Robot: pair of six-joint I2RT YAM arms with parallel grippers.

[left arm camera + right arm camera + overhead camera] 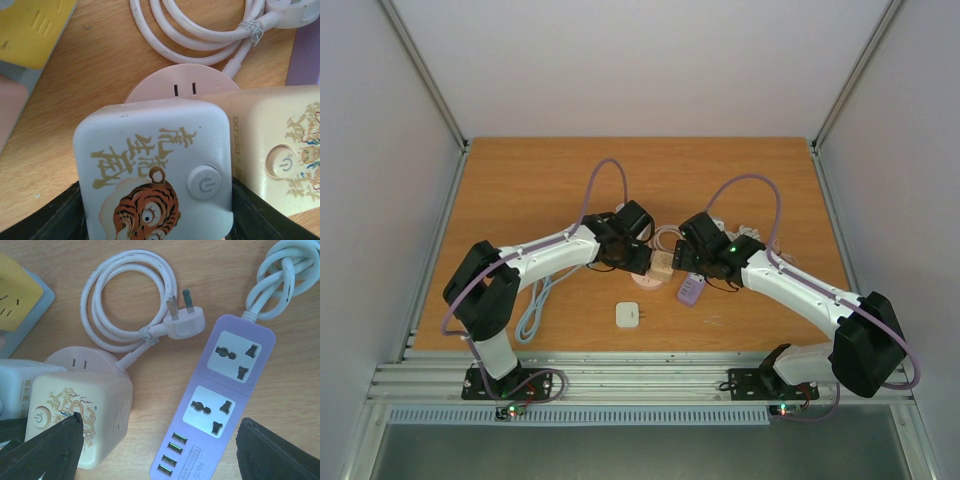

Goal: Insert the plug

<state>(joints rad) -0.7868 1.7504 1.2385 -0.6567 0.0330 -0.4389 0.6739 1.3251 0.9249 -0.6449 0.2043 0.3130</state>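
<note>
On the table (520,180), left fingers (270,220) clamp the tiger cube (155,165); right fingers (280,450) gape empty above the purple strip (225,390).

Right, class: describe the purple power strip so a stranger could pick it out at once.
Go to the middle of the wooden table. Beneath the right gripper, beside a cream dragon-print cube, lies the power strip. It alone is flat, long and lilac, with two sockets and four USB ports.
</note>
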